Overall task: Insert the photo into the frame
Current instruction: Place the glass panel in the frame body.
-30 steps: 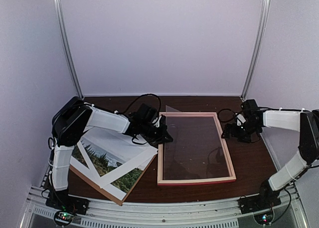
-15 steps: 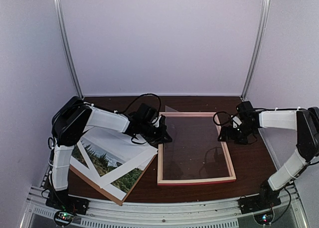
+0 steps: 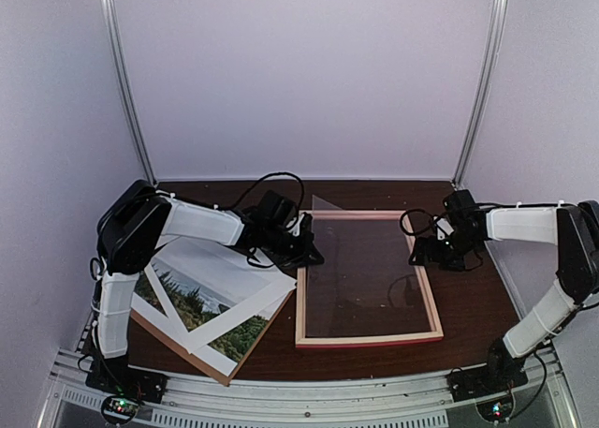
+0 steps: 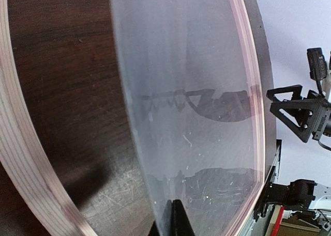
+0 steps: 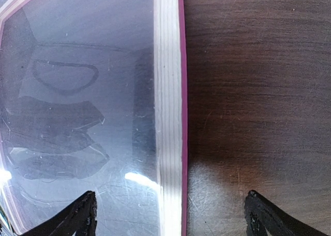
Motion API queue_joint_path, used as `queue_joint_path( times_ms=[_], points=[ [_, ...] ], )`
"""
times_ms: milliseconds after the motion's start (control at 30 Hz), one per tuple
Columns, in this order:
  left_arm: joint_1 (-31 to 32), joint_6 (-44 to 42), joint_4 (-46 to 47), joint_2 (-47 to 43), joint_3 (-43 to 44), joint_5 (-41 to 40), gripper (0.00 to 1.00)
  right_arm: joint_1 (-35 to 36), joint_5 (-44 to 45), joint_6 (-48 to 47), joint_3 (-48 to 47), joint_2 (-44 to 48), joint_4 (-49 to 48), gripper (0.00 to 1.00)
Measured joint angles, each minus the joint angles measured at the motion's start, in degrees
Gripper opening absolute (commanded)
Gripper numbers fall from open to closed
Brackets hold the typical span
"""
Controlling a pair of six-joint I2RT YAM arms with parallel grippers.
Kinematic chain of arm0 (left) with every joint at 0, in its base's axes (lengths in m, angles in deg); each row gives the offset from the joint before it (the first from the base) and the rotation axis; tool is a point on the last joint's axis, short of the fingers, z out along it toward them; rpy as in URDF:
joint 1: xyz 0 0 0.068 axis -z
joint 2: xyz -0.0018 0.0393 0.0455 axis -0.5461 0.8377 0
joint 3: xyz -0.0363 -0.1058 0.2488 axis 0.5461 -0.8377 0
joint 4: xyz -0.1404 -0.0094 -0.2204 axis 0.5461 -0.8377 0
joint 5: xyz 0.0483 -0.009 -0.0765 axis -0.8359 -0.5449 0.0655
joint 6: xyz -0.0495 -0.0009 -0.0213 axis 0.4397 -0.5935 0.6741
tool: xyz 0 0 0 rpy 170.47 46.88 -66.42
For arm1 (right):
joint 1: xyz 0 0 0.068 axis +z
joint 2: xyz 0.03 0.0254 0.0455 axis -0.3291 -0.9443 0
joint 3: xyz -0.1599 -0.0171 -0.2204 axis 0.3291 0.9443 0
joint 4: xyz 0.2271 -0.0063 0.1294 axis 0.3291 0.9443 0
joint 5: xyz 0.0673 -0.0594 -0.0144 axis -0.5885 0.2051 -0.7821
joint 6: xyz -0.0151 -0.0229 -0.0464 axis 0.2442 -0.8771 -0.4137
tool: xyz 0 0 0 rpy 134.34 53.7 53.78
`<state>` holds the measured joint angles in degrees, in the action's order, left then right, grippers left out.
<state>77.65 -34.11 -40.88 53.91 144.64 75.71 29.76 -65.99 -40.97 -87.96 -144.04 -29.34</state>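
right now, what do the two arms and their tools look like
The left arm and the right arm both have smooth white link covers between bulky black joints. Thin black cables loop loosely off each one. The left tool and the right tool are black, with angular, triangle-framed fingers. Each black base carries small lit indicator lights.

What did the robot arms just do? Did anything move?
The right gripper slid left toward the frame and now hangs open astride its right rail. The left gripper kept pinching the clear pane by its edge. The frame and the photo stayed put.
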Motion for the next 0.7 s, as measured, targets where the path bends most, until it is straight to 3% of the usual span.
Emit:
queue_joint_path(
  times_ms=[700],
  points=[
    [-0.1, -0.1, -1.4, 0.0, 0.0, 0.1, 0.0, 0.0, 0.9, 0.4, -0.3, 0.0, 0.0, 0.98]
  ],
)
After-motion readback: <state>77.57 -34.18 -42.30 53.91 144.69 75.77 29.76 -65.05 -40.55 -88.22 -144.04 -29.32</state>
